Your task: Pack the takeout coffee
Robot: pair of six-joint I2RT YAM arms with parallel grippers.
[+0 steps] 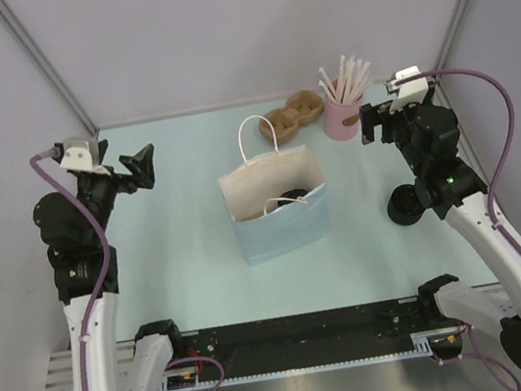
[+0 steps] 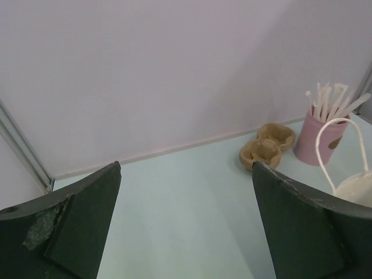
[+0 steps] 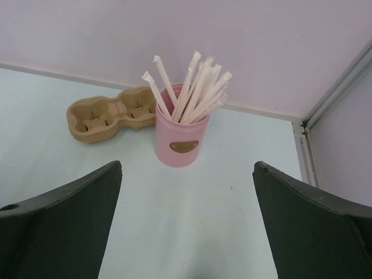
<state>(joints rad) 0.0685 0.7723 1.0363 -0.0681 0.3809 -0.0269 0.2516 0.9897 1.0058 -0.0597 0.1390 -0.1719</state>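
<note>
Top view is the only one that gives you the takeout coffees [image 1: 288, 197]. You see just the black lid of one, low inside the open mouth of the paper bag [image 1: 282, 234] standing mid-table; the cup body is hidden. The left wrist view catches only the bag's handle and a bit of rim at its right edge. The right wrist view misses the bag.

Both wrist views show the pulp carrier [image 3: 110, 116] and the pink cup [image 3: 180, 142] of straws [image 3: 192, 87], just beside each other along the back wall.

The left pincer [image 1: 140, 165] is spread wide and empty at upper left of the top view, well apart from the bag. The right pincer [image 1: 373, 123] is also spread wide and empty, just beside the pink cup at upper right.

Room: bare table [image 1: 182, 262] left and in front of the bag, the other coffee to the right. The walls close in at the back and both sides.

Count: one bag, two coffees, one carrier with two wells, one pink cup, two pincers. The straws are too bunched to count.
</note>
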